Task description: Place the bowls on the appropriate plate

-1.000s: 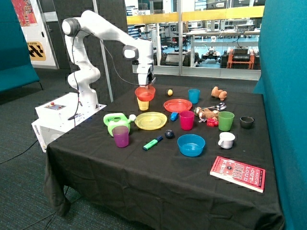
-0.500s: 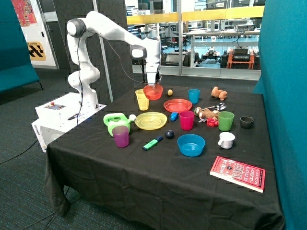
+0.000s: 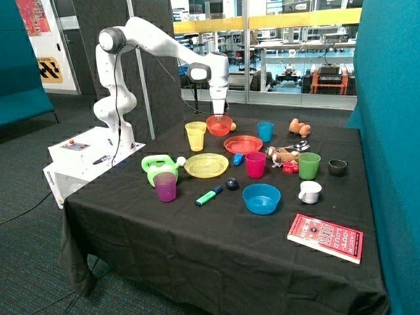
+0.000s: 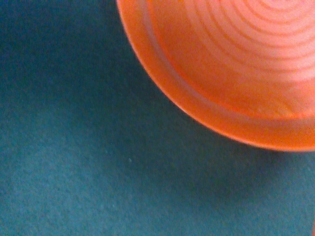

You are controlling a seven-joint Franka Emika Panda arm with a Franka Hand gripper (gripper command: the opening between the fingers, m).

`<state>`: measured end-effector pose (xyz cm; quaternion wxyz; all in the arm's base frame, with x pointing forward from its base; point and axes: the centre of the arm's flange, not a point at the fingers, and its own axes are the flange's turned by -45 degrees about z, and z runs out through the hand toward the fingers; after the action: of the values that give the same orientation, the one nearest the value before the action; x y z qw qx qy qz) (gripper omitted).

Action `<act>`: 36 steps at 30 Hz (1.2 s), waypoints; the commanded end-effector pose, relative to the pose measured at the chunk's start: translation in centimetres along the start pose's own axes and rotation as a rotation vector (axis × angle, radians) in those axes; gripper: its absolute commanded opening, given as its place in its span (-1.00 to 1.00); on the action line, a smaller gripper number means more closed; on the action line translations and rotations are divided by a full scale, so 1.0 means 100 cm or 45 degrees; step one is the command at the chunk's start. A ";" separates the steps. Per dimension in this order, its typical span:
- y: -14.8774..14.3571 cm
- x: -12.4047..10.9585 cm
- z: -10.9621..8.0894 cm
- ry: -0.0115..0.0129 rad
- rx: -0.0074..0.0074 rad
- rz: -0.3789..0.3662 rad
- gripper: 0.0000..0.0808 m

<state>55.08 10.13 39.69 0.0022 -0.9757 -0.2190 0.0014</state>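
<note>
Outside view: pincer (image 3: 219, 118) holds red bowl (image 3: 219, 125) between yellow cup (image 3: 195, 136) and red plate (image 3: 243, 144).

The red-orange bowl (image 3: 219, 125) looks like thin, slightly translucent plastic with a soft sheen. In the wrist view, the red-orange bowl (image 4: 236, 64) shows moulded concentric ridges on smooth plastic. The table (image 3: 197, 230) is draped in matt black cloth with a fine, rough weave. Just beside the bowl, the yellow cup (image 3: 195, 136) is translucent plastic. Near the bowl, the yellow plate (image 3: 206, 165) is glossy plastic. The arm's (image 3: 164, 46) shell is smooth, glossy white plastic. The hand (image 3: 219, 113) grips the bowl's rim.
</note>
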 end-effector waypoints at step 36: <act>-0.004 0.080 0.062 0.0019 -0.0066 -0.190 -1.00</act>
<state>61.05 13.54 35.14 -0.0002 -0.9586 -0.2847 0.0008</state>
